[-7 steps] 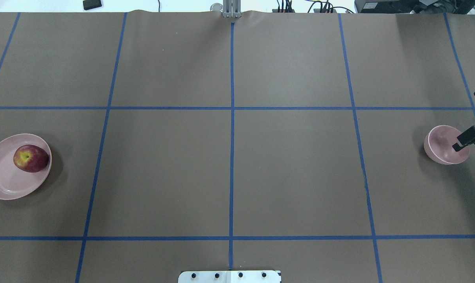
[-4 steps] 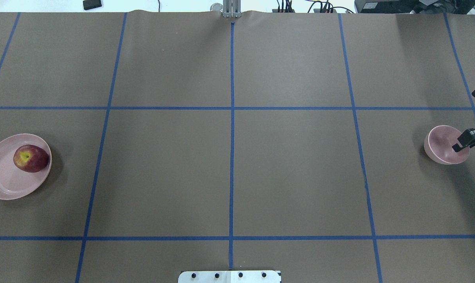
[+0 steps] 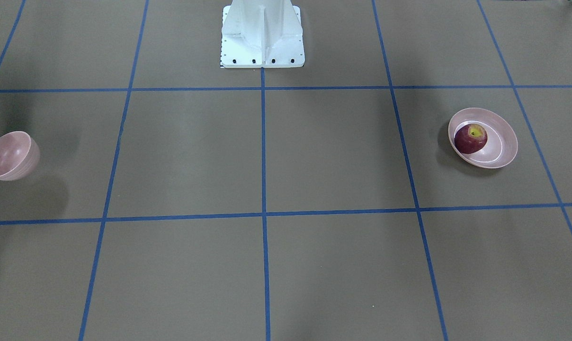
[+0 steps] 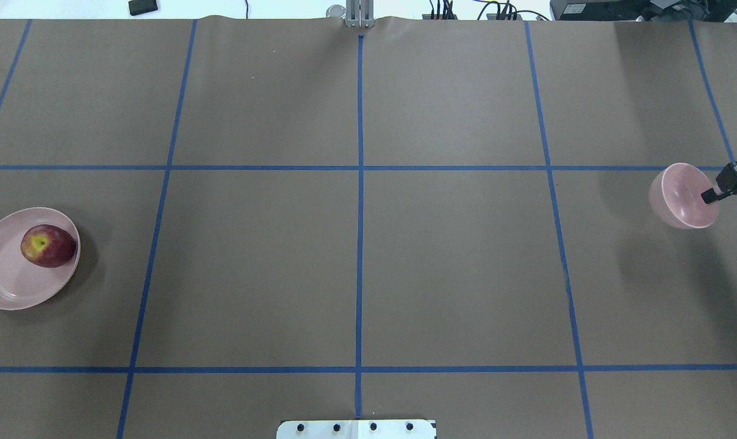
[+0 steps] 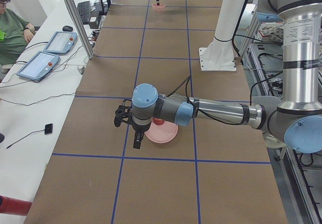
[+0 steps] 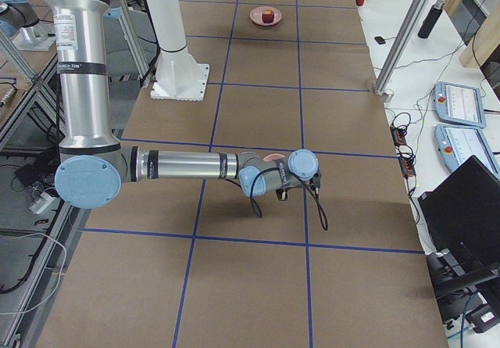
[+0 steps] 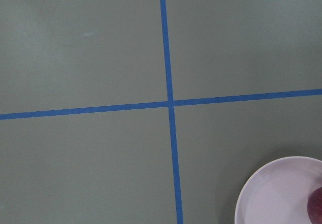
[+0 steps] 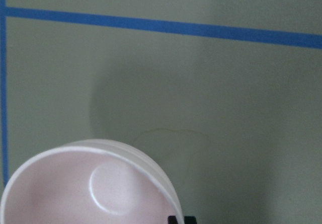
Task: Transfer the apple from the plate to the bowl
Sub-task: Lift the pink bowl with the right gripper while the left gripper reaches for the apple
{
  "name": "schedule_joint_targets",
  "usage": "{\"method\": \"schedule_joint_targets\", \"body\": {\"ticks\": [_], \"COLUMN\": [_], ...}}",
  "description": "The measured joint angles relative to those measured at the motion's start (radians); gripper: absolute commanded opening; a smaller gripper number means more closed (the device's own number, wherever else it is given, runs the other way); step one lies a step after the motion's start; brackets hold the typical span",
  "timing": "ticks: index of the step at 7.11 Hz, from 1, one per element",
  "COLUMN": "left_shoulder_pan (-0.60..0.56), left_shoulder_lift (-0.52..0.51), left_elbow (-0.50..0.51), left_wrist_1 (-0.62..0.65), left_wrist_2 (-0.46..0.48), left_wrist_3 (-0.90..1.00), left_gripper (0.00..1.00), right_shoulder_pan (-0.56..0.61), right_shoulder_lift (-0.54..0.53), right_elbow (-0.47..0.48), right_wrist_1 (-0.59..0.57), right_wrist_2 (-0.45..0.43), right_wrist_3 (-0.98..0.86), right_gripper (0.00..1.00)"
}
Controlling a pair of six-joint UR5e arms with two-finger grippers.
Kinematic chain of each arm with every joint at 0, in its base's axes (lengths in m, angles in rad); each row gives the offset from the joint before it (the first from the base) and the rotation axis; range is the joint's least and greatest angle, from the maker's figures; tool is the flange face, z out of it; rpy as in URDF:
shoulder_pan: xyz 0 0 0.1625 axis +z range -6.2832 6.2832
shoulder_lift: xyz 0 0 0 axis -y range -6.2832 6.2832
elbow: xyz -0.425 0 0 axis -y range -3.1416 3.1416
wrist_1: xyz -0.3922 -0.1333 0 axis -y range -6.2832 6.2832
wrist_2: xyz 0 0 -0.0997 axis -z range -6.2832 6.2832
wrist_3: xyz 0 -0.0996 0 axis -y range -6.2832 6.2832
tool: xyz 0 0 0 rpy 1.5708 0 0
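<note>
Where the apple lay: the apple [image 4: 48, 246] rested on the plate [image 4: 5, 286] at the left end of the table [image 4: 454, 274], on the part of the plate nearer the table centre.
Apple to right gripper: well apart. The right gripper [image 4: 713, 196] was at the opposite end of the table.
Apple to left gripper: the left side view placed the left gripper [image 5: 136, 139] just beside the plate rim, on the side away from the robot, with its fingers pointing down. There the left arm [image 5: 221, 114] hid most of the apple.
Right gripper state: clamped on the rim of the bowl [image 4: 679, 198], with one finger [image 4: 709, 196] inside the wall.
Left gripper state: could not be told, because only the side view showed it.
Bowl attitude: held clear of the table and tilted, with its mouth turned partly toward the right gripper. Its shadow [image 4: 649, 256] lay apart from it on the table.
Apple orientation: the stem dimple and its yellow patch faced up and leaned toward the table's left end. The long axis ran along the table's length.
Front-facing view: showed a single black fingertip at the bowl rim.
Right wrist view: showed the round floor inside the bowl and the fingertips [image 8: 174, 219] at the lower edge.
Left wrist view: showed a corner of the plate and a sliver of the apple.
</note>
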Motion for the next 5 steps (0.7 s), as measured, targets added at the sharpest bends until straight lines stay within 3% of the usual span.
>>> {"method": "schedule_joint_targets", "body": {"ticks": [5], "left_shoulder_pan": [0.298], "left_shoulder_lift": [0.007], "left_elbow": [-0.068], "left_wrist_1": [-0.136], "left_wrist_2": [0.044], "left_wrist_3": [-0.465], "left_gripper": [0.98], "right_shoulder_pan": [0.013], "right_shoulder_lift": [0.151], "right_elbow": [0.120], "right_wrist_1": [-0.004], "right_wrist_2": [0.013], "right_wrist_3": [0.464], "right_gripper": [0.00]}}
